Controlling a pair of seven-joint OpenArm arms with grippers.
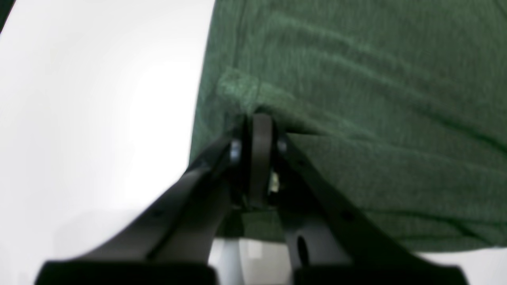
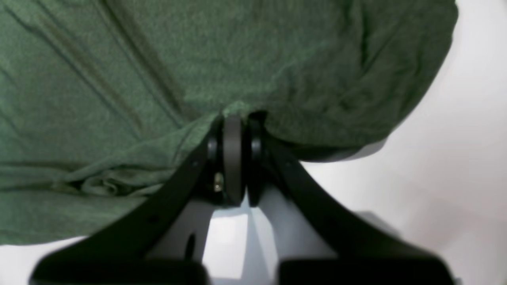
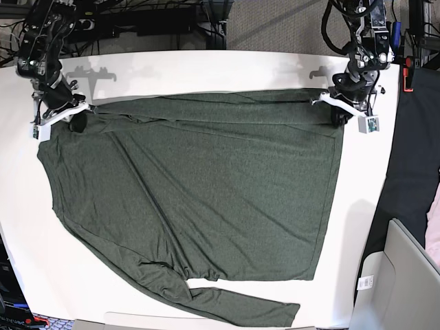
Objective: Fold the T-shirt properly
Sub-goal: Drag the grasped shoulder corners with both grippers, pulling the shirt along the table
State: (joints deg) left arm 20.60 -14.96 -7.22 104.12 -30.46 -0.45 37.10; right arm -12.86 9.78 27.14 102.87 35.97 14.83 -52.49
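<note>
Lying spread across the white worktop (image 3: 206,65), the T-shirt (image 3: 206,199) looked thin and limp; each pincer, left (image 1: 259,118) and right (image 2: 233,116), pinched a far corner, best grasped at hems.

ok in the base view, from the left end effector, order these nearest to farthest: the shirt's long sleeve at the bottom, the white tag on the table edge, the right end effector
1. white tag: below the left end effector, same side, at the table's edge.
2. long sleeve: T-shirt's bottom edge.
3. right end effector: opposite top corner.
</note>
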